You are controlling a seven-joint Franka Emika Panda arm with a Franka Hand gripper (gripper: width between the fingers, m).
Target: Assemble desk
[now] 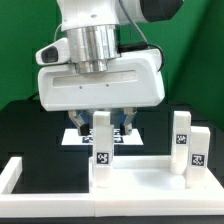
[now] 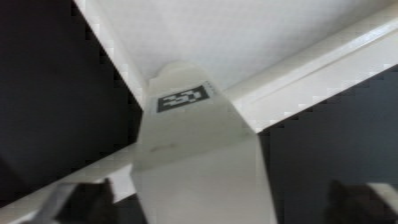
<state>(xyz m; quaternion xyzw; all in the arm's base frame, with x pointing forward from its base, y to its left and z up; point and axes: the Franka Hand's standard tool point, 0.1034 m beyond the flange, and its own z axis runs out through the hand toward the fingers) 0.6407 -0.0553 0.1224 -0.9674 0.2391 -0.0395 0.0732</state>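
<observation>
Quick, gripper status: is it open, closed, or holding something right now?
Gripper: jaws straddle the upright white leg standing on the desk top; they are open around it, not clamped on it.

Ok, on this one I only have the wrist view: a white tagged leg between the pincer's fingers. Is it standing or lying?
Observer: Standing. In the exterior view the leg is upright on the desk top, with the pincer astride its upper end.
Operator: Any other legs out?
Observer: Yes, a second leg and a third leg, both upright at the exterior view's right.
Operator: What's behind the pincer?
Observer: The marker board, flat on the table.
</observation>
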